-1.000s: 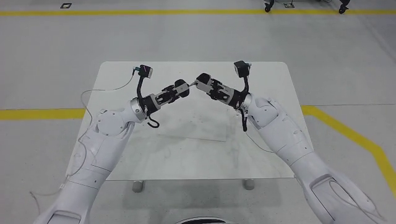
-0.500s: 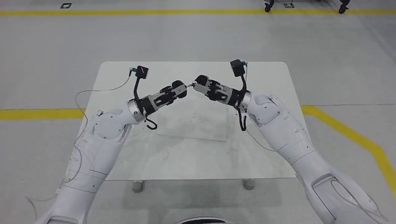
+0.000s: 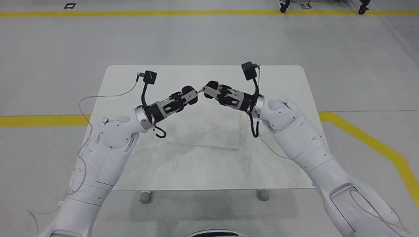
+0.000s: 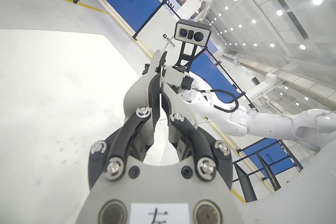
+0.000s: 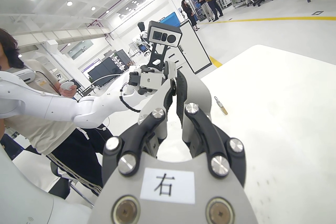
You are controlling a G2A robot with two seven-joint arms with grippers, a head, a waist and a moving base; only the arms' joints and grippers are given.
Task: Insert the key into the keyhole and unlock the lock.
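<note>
Left gripper (image 4: pixel 158 80) and right gripper (image 5: pixel 176 86) meet tip to tip in the air.
Both are pinched narrow, maybe to join key and lock, but I cannot see anything in them. A small silver and gold thing (image 5: pixel 221 105), maybe the lock, lies on the table (image 5: pixel 283 83) below.

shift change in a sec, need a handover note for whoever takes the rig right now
Left hand: shut, raised over the table, tip to tip with the right hand.
Right hand: shut; what either hand pinches is hidden.
Things: a small brass-and-silver piece, lock or key, lies loose on the table.
Done: no insertion can be confirmed.
To do: get the key into the keyhole, turn it, unlock.
</note>
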